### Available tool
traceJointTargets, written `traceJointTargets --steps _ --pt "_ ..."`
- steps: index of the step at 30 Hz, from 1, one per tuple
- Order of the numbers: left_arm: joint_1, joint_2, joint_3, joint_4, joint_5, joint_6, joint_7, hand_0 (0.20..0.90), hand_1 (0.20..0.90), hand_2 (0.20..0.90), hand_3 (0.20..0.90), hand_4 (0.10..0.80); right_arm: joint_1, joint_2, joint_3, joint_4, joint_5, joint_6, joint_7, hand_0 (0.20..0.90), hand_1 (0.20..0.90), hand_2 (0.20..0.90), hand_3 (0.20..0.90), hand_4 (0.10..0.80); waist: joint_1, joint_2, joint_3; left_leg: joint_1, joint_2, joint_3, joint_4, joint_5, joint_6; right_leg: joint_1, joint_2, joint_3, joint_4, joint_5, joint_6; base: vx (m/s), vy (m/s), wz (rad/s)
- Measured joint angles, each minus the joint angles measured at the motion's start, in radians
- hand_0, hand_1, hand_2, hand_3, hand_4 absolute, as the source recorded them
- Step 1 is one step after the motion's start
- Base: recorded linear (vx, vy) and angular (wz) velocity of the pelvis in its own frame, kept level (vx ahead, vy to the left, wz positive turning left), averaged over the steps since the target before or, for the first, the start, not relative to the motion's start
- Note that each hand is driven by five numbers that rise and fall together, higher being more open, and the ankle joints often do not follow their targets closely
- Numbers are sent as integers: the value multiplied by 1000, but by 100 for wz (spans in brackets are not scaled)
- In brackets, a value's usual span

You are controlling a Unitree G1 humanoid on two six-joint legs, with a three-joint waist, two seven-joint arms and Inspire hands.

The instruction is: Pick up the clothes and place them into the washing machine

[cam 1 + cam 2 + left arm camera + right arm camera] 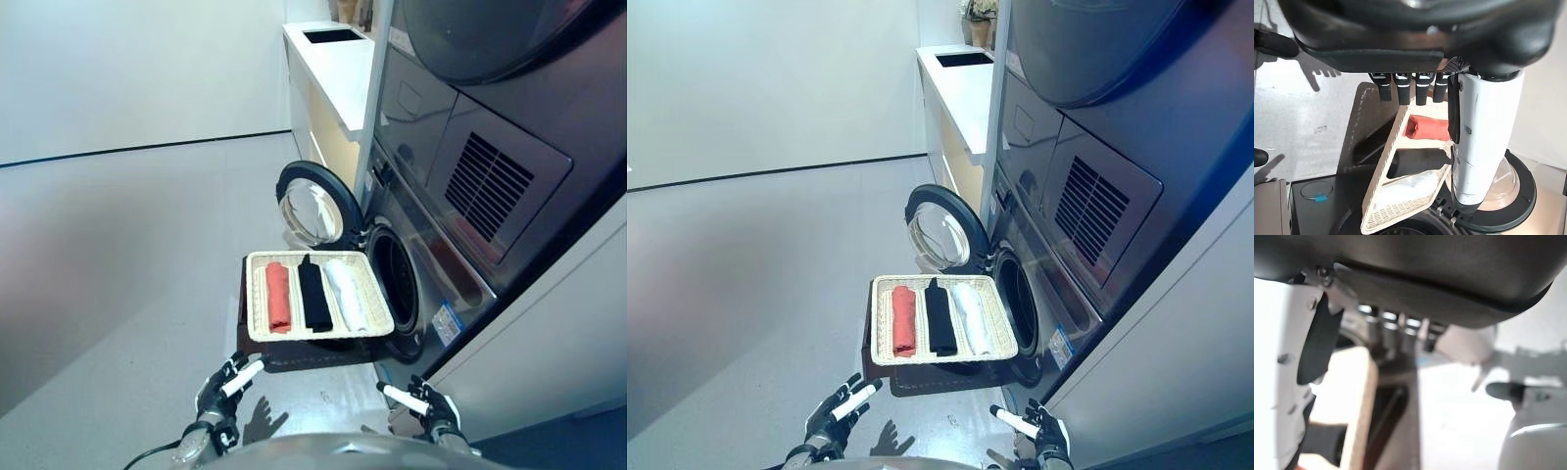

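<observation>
Beside open washing machine (397, 279), basket (257, 323) above grey floor (147, 294).

The basket (257, 294) is pale woven wicker with a rough, open weave, and it holds three soft matt cloth rolls: red (278, 297), black (313, 295) and white (347, 293). It sits on a dark, smooth-faced stand (294, 358). To the right, the washer (431, 274) has a glossy dark metallic front that reflects light, its open door (315, 206) a clear glass bowl in a black plastic ring, while the floor (127, 245) is smooth grey with a dull sheen.
</observation>
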Motion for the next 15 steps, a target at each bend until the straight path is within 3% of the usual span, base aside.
traceJointTargets --steps 15 --pt "-1 0 2 0 -1 0 0 900 900 900 900 800 0 0 0 0 0 0 0 900 900 900 900 800 0 0 -1 -8 0 -9 4 2 1 0 1 -12 0 0 0 -5 -8 2"
